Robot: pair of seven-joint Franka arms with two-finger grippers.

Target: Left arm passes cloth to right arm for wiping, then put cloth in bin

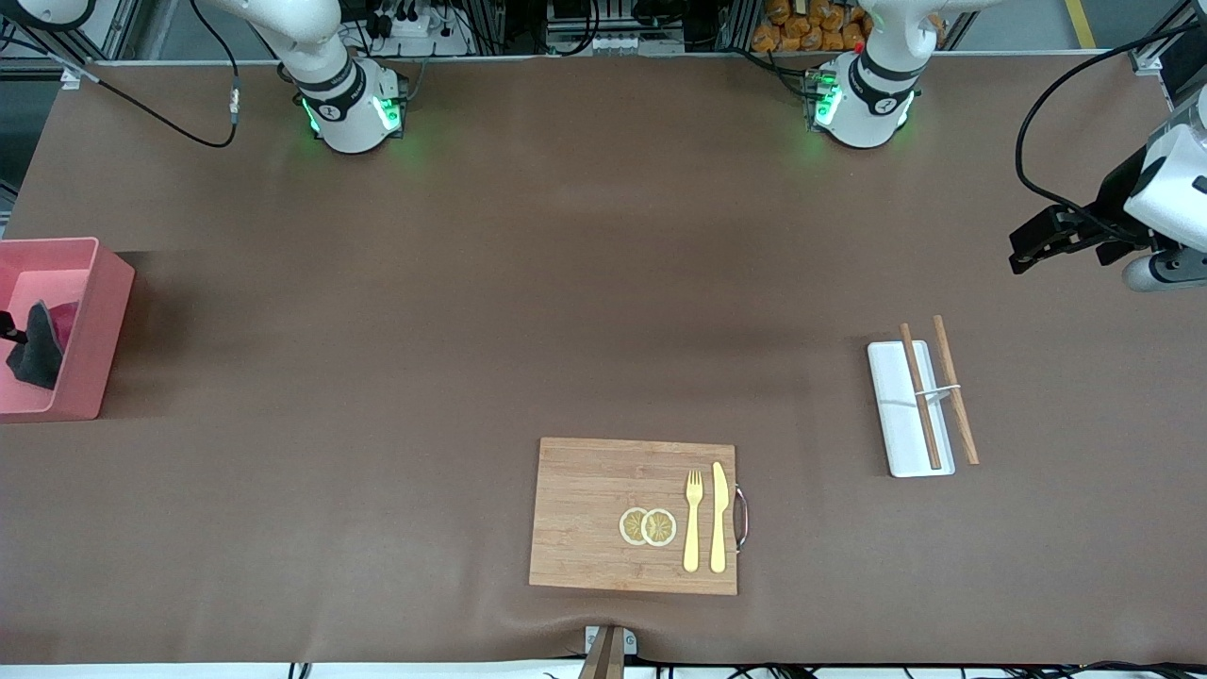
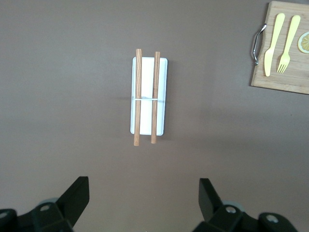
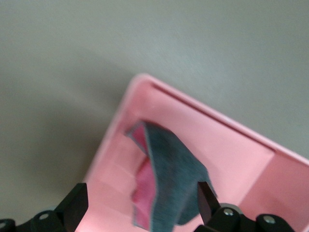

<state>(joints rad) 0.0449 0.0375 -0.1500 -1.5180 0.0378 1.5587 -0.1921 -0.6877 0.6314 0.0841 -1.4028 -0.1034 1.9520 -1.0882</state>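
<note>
1. While the cloth [image 3: 166, 179] hangs inside the salmon-pink bin [image 1: 90, 325], at about nine o'clock on the table, the right gripper [image 3: 140, 203] stands over it with jaws wide; one finger appears to touch the fabric.
2. Lift straight up so nothing snags.
3. The left gripper [image 2: 144, 200] waits, jaws wide and empty, over bare table near the white tray [image 2: 149, 95] and chopsticks [image 2: 137, 96].
4. Hidden: the right arm is mostly cut off in the front view.
</note>
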